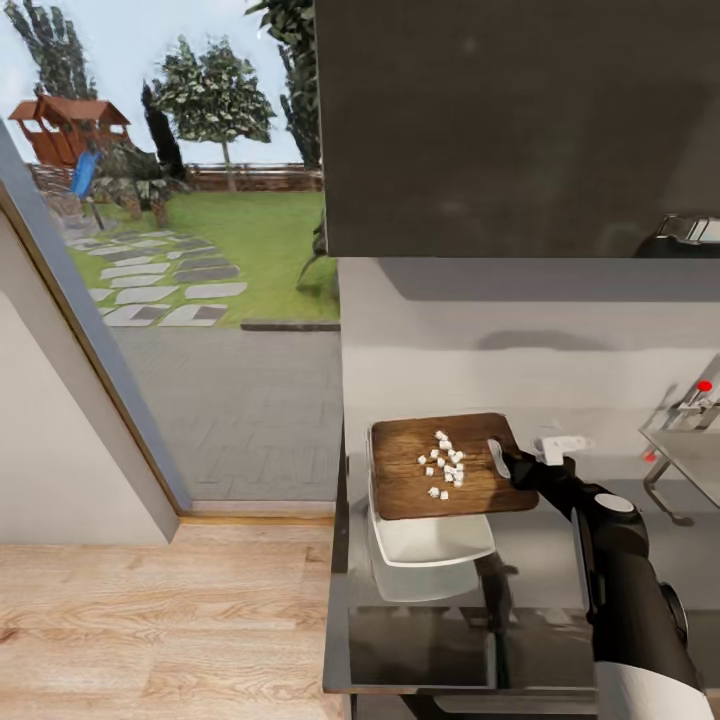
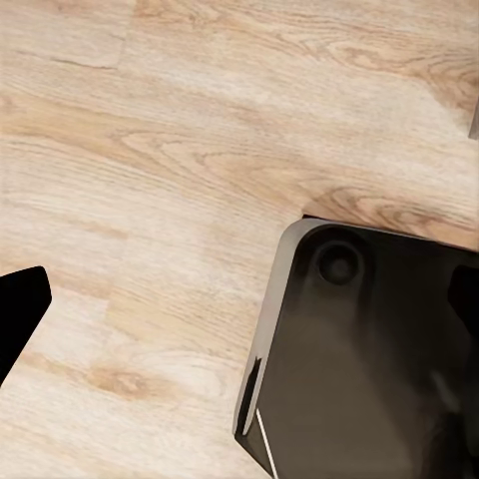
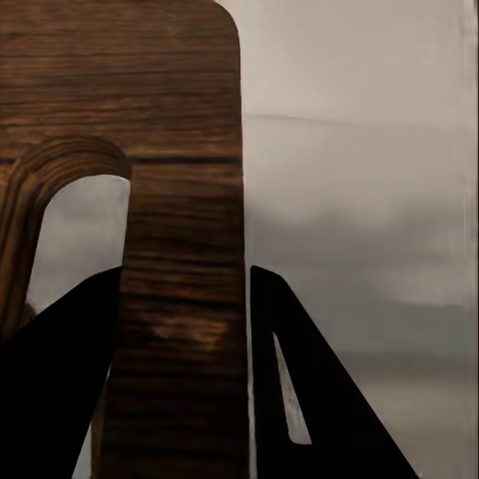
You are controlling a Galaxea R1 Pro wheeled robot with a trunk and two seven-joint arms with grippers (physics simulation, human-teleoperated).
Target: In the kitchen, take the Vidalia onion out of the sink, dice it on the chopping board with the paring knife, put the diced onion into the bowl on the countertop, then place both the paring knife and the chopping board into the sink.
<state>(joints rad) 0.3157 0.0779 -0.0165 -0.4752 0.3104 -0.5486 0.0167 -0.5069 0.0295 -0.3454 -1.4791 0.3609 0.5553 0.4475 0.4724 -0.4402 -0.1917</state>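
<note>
Head view: the board (image 1: 415,467) is held above the bowl (image 1: 432,548), covering the bowl's far part; the near part of the bowl shows below the board's near edge. Small white onion dice (image 1: 446,465) lie scattered around the middle of the board. The right gripper (image 1: 517,466) grasps the board at its slotted right end, the dark arm reaching in from the lower right. The bowl rests on the countertop (image 1: 540,590) near its left edge. A small white object (image 1: 560,446) lies on the countertop just behind the gripper. Farther right, the sink (image 1: 690,450) and tap (image 1: 695,400) with its red dot appear at the frame's edge. A dark cabinet (image 1: 520,120) hangs above.

Right wrist view: the two dark fingers (image 3: 309,399) are clamped on the strip of board (image 3: 180,249) between the slot and the board's end.

Left wrist view: a finger (image 2: 15,314) of the left gripper hangs over pale wood floor (image 2: 200,150), beside the robot's dark base (image 2: 369,349); whether this gripper is wide or narrow cannot be told.
</note>
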